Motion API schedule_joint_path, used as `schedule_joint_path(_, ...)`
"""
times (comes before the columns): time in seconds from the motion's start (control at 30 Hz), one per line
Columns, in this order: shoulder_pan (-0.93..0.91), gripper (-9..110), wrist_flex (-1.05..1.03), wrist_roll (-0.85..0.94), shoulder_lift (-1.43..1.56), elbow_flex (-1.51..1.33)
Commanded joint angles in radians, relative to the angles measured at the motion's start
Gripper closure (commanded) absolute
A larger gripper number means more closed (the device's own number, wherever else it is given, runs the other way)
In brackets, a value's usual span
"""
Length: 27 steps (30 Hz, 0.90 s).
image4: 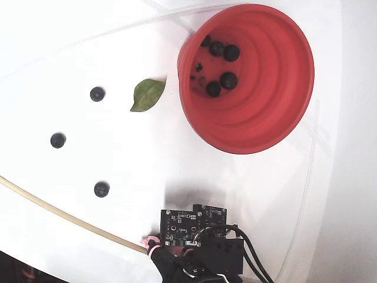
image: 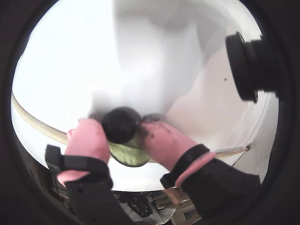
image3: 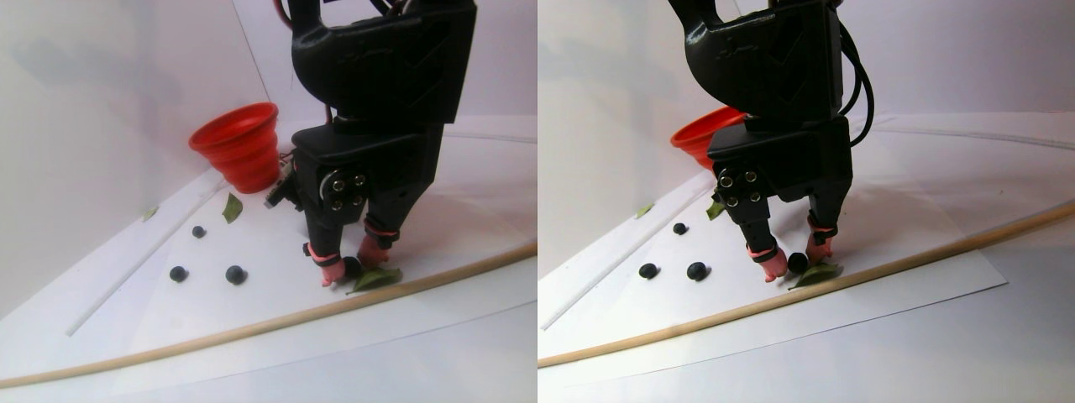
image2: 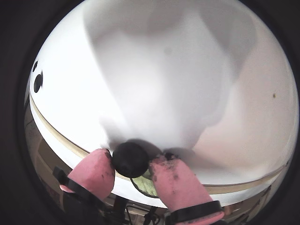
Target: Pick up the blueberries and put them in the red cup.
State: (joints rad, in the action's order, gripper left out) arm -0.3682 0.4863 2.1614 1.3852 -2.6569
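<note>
Pink-tipped gripper (image: 123,136) pinches a blueberry (image: 120,124) low over a green leaf (image: 128,153) on the tabletop (image4: 53,65); lift straight, leaving the leaf behind, then carry to the red cup (image4: 277,112).

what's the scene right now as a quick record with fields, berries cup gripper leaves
gripper: low at the table, pink fingertips either side of one blueberry
grip: fingertips against the berry, which sits at table level
leaf under gripper: green leaf beside the pinched berry
loose berries: three on the white sheet
red cup: upright, several berries inside
other leaf: next to the cup
wooden strip: runs along the sheet's edge
</note>
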Motion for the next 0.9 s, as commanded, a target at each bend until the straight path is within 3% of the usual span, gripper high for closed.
schedule_joint_path(0.0,0.017,88,0.006,-0.006,-0.002,0.011)
schedule_joint_path(0.3,0.025,90,0.003,-0.026,0.011,0.02)
schedule_joint_path(0.87,0.044,90,-0.227,-0.067,0.276,0.029)
